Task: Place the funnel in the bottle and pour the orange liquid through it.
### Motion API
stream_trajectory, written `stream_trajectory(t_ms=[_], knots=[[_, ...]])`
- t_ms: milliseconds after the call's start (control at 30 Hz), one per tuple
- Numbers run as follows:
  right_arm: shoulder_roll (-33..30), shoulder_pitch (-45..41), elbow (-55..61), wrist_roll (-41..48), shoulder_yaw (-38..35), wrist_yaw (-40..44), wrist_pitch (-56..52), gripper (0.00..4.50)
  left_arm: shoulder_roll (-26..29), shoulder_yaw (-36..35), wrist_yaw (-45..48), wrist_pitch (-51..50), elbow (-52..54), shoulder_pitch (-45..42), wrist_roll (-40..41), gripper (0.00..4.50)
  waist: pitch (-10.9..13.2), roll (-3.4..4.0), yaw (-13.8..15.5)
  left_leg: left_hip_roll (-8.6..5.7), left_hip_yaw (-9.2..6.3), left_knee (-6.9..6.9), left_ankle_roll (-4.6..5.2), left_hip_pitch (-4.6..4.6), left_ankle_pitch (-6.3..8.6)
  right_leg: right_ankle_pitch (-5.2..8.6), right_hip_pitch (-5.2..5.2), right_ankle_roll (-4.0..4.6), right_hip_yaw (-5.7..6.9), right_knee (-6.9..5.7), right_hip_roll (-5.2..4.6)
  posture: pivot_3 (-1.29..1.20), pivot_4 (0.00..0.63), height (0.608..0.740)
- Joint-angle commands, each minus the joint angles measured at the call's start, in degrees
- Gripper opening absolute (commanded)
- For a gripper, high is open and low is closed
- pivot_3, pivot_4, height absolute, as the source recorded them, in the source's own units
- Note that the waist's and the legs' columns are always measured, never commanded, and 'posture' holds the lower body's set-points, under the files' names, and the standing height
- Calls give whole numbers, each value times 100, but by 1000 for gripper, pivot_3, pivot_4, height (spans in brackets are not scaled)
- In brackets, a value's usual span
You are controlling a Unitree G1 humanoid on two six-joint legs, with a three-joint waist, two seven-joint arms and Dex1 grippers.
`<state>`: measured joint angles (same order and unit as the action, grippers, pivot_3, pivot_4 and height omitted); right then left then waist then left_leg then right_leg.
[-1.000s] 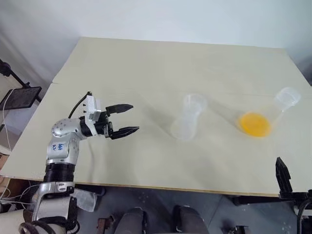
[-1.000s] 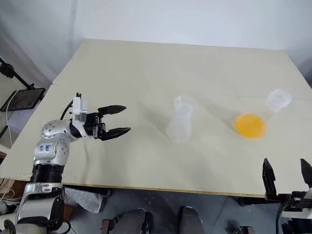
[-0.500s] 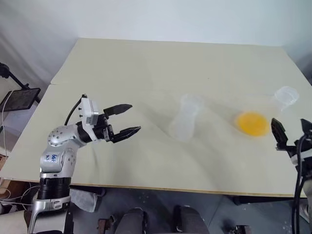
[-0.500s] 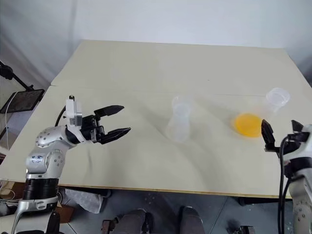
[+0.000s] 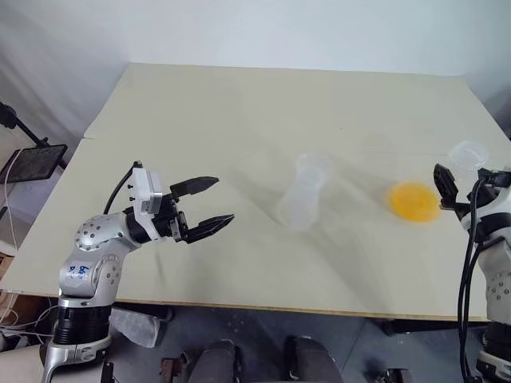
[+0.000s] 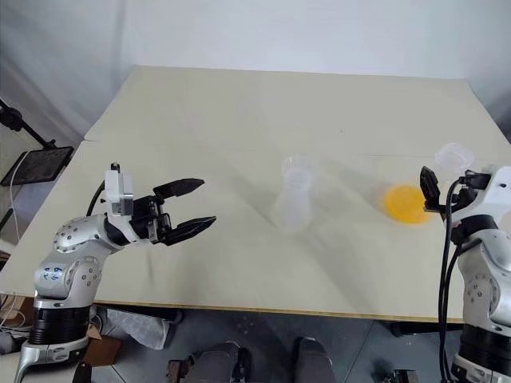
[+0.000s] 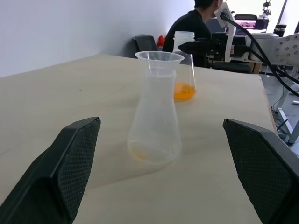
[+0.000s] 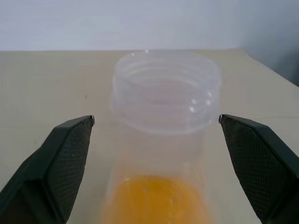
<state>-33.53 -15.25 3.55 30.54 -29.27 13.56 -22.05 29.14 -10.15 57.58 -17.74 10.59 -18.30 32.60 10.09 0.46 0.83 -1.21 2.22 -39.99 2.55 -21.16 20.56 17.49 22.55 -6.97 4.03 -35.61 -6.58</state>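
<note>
Since a second ago, the right gripper [image 6: 447, 190] has been brought up from the near right edge of the table [image 5: 239, 112] to the flask holding the orange liquid [image 5: 413, 201]; that flask [image 8: 166, 140] now stands between its two widely spread fingers, with no contact seen in the right wrist view. At the near left, the left gripper [image 5: 206, 203] is held above the table, pointing right toward the bottle [image 5: 303, 195], with its fingers wide apart and nothing between them. Well apart from it, near the table's middle, the cloudy bottle is seen standing upright. A clear cone, apparently the funnel [image 7: 159, 57], is seen resting in the bottle's neck in the left wrist view. Farther right, the orange liquid is seen as a bright pool in the base of the clearer flask. Beyond the table, a seated person [image 7: 189, 29] is seen in the left wrist view.
</note>
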Motion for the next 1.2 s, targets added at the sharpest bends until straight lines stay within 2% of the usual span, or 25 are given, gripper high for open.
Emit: stream_trajectory(t_ms=[33,167,267,400,433,667,733,967,1067,1200], knots=[[7,-266,-180,-62,-1,49,127,4500,44,17,-22,27,228,-24,132,4479,0,0,2,0,-1,0,0,0,0,0,0,0,1,-1,0,0,150,740],[70,-670,-553,-45,-28,-81,46,4500,62,59,-3,57,250,-40,129,4479,0,1,-18,0,0,-1,0,-1,0,0,0,0,2,0,0,0,150,740],[40,-785,-705,-127,-4,-9,114,3883,84,68,3,80,247,-44,134,4500,1,1,-18,2,-4,1,0,-1,0,0,0,0,5,0,0,0,150,740],[35,-824,-756,-140,0,79,114,2576,98,64,-7,116,242,-35,131,4500,1,1,-44,0,-2,1,0,-2,0,0,0,0,5,1,0,0,150,740],[38,-824,-754,-146,4,95,107,2486,100,65,-8,124,240,-32,129,4500,1,1,-64,2,-4,1,0,-2,0,0,-1,0,5,1,0,0,150,740],[22,-824,-519,-125,-2,258,196,2486,76,84,-12,197,187,-47,104,4500,2,4,-93,4,-3,3,-1,-2,0,0,1,0,5,2,-1,0,150,740],[-118,-762,-277,-185,216,588,207,2486,56,112,2,249,120,-89,84,4500,4,7,-91,4,-4,3,-1,-2,0,0,1,0,5,2,-2,0,150,740],[-324,-755,1362,-455,986,383,-591,2486,22,223,77,393,-139,-260,35,4500,16,28,-90,7,-4,5,-4,-5,0,0,6,0,5,5,-3,0,150,740],[-671,-778,1994,-1297,1805,108,-1124,2486,11,303,137,446,-230,-318,24,4500,16,28,-83,4,-3,4,-4,-6,0,0,5,0,6,6,-3,0,150,740],[-783,-868,2279,-2080,2452,52,-855,2486,-6,364,164,494,-333,-410,12,4500,17,27,-65,-1,-9,3,-4,-12,0,0,7,0,12,9,-5,0,150,740]])
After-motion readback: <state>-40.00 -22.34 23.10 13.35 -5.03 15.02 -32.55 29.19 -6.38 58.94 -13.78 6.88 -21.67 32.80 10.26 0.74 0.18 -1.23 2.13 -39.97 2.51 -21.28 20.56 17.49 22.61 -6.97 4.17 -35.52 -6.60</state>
